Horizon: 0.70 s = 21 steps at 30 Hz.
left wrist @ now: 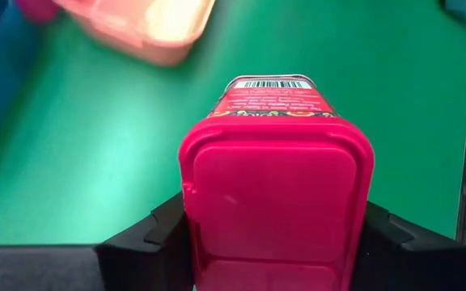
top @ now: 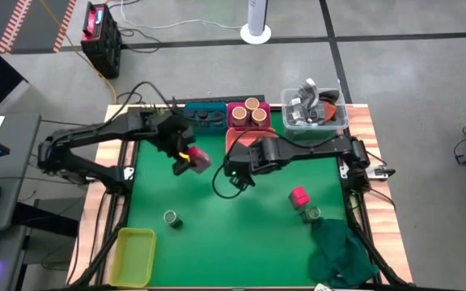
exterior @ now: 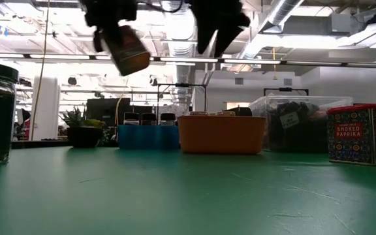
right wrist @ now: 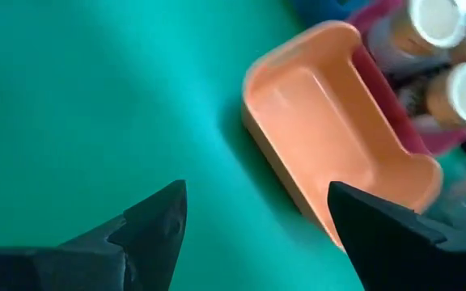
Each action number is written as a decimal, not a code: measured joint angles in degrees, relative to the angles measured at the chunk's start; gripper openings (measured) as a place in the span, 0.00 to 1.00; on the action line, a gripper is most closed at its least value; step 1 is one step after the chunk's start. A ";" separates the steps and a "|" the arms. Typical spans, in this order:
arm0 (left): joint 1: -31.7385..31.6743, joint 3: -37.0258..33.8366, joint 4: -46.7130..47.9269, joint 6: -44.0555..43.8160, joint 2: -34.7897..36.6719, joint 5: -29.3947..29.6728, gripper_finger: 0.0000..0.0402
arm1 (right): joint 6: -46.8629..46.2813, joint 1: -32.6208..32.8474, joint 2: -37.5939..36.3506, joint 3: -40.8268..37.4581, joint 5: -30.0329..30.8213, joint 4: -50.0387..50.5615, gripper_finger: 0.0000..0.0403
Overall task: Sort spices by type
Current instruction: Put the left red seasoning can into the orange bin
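Observation:
My left gripper (top: 189, 163) is over the middle of the green mat, shut on a pink square spice box (left wrist: 277, 174), which shows high and tilted in the low view (exterior: 126, 49). My right gripper (right wrist: 253, 218) is open and empty in the air next to it (top: 235, 171), near the orange tray (right wrist: 338, 133). A second pink box (top: 298, 196), labelled smoked paprika (exterior: 360, 134), stands on the mat beside a green-topped jar (top: 311, 214). A dark jar (top: 172, 219) stands alone on the mat. Three tan-topped jars (top: 250, 113) stand in a magenta tray. My left gripper pinches the pink box at its lid end (left wrist: 209, 202), one finger (left wrist: 160, 234) on each of two opposite sides. The box points away from the wrist, barcode end farthest. It is lifted clear of the mat and hangs tilted below the fingers.
A blue tray (top: 205, 115), the magenta tray and a clear tub of grey clutter (top: 314, 113) line the far edge, with the orange tray (top: 245, 137) just in front. A yellow tray (top: 134, 255) sits near left, a green cloth (top: 342, 255) near right.

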<state>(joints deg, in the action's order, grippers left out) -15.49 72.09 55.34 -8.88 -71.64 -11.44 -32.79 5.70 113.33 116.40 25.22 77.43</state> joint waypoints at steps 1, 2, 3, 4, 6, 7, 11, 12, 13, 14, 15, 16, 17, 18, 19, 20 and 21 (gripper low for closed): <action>-0.07 1.45 0.19 0.69 -1.16 0.08 0.52 | 0.10 -0.28 -0.64 0.00 0.28 1.36 0.82; -0.18 2.87 0.55 1.41 -2.34 0.08 0.52 | 0.23 -0.53 -1.32 0.00 0.63 2.77 0.82; -0.29 4.26 0.82 2.06 -3.64 0.10 0.52 | 0.31 -0.83 -1.88 0.00 1.16 3.81 0.82; -0.43 5.46 0.74 2.72 -5.00 0.12 0.52 | 0.45 -1.18 -2.39 0.00 1.65 4.45 0.82; -0.82 7.80 0.58 4.40 -7.84 0.27 0.52 | 0.76 -1.93 -3.58 -0.74 1.87 4.33 0.82; -1.03 8.80 0.71 5.15 -9.15 0.31 0.52 | 0.97 -2.28 -4.49 -1.68 1.87 3.50 0.82; -2.25 11.20 -0.25 7.96 -13.00 0.32 0.52 | 0.44 -2.89 -10.17 -10.59 1.76 -3.64 0.82; -2.60 11.36 -1.11 8.29 -13.68 0.34 0.52 | -0.21 -2.89 -11.74 -13.40 1.63 -5.66 0.82; -2.95 11.45 -2.08 8.40 -14.25 0.34 0.52 | -0.99 -2.89 -13.50 -16.31 1.37 -7.46 0.82; -3.32 11.46 -3.31 8.41 -14.75 0.39 0.52 | -1.94 -2.89 -15.30 -19.30 0.81 -9.20 0.82; -3.65 11.46 -4.48 8.38 -15.13 0.40 0.52 | -2.98 -2.89 -17.00 -22.11 0.34 -10.82 0.82; -4.05 11.47 -5.67 8.37 -15.55 0.41 0.52 | -4.32 -2.84 -18.94 -24.83 0.13 -12.25 0.82; -4.40 11.50 -6.73 8.35 -15.86 0.39 0.52 | -5.73 -2.75 -20.89 -27.33 0.10 -13.54 0.82; -4.79 11.53 -7.60 8.32 -16.28 0.41 0.52 | -7.11 -2.67 -22.85 -29.67 0.10 -14.78 0.82; -5.05 11.55 -8.52 8.30 -16.87 0.36 0.52 | -8.52 -2.57 -24.57 -31.94 0.11 -16.08 0.82; -5.34 11.55 -9.43 8.04 -17.51 0.28 0.52 | -9.89 -2.38 -26.35 -34.14 0.13 -17.63 0.82; -5.62 11.55 -10.22 7.41 -18.19 0.30 0.52 | -11.31 -2.25 -27.89 -36.10 0.14 -19.03 0.82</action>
<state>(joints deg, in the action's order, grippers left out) -21.11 83.64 45.12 -1.47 -89.83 -11.13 -44.10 3.44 85.45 80.30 25.36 58.40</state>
